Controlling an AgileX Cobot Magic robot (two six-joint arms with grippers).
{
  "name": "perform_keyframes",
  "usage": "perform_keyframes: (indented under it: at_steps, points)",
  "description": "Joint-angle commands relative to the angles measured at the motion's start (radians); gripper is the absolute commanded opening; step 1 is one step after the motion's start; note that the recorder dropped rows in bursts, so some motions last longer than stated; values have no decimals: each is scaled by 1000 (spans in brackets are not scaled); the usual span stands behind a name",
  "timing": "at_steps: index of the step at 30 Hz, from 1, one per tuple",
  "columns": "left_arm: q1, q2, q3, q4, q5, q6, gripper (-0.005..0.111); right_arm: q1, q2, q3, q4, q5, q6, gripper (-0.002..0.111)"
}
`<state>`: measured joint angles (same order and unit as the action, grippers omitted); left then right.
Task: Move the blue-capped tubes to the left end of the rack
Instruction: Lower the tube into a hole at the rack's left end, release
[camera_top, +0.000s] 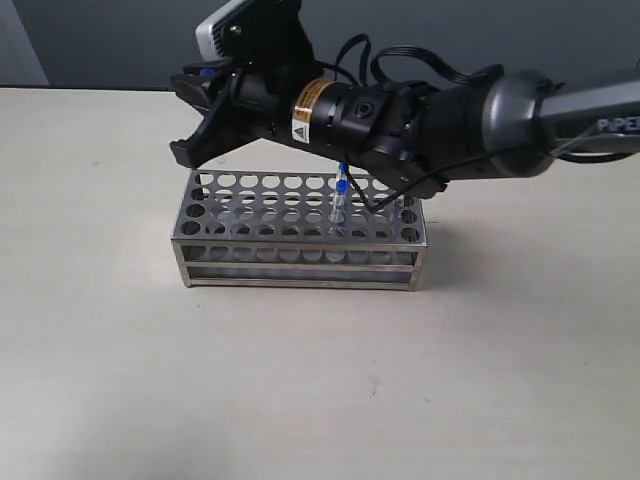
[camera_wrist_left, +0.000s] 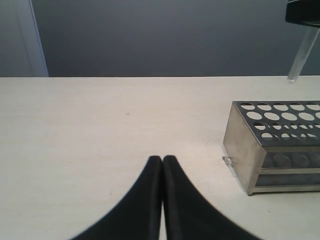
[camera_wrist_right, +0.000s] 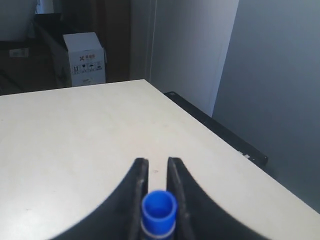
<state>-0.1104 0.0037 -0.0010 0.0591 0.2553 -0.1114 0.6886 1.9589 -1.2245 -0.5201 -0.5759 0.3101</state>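
Steel, shiny and punched with rows of round holes, the rack (camera_top: 300, 262) stands on the pale table (camera_top: 300, 390), a little toward the far side, with its long side facing the near edge. The right arm reaches across from the right, above the rack, so that the right gripper (camera_wrist_right: 155, 163) sits over the rack's left end. Its black fingers (camera_wrist_right: 137, 185) are clamped narrowly on a held tube (camera_wrist_left: 302, 54), whose bright blue cap shows between them in the right wrist view. The clear body of this tube hangs down at a slight tilt, its rounded lower end in the air above the left end of the top plate and apart from it.

Two standing tubes (camera_top: 340, 205), also blue-capped, are upright in holes right of the rack's middle, just under the arm. Whether more tubes stand behind the arm I cannot tell.

On the left, the left gripper (camera_wrist_left: 162, 161) hovers low over bare table, well apart from the rack's left end; its two fingers are pressed together with nothing between them.

A white cardboard box (camera_wrist_right: 85, 60) sits beyond the table's far left edge.
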Motion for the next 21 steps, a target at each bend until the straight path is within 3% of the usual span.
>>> perform_keyframes:
  at_steps: [1, 7, 13, 21]
  points:
    - [1, -4, 1, 5, -9, -2, 0, -1, 99, -119, -77, 23, 84, -1]
    - [1, -4, 1, 18, -9, -2, 0, -1, 189, -215, -109, 35, 136, -1]
    - [1, -4, 1, 163, -9, -2, 0, -1, 253, -237, -123, 74, 138, -1]
    - [1, -4, 1, 163, 2, 0, 0, -1, 300, -237, -121, 74, 170, -1]
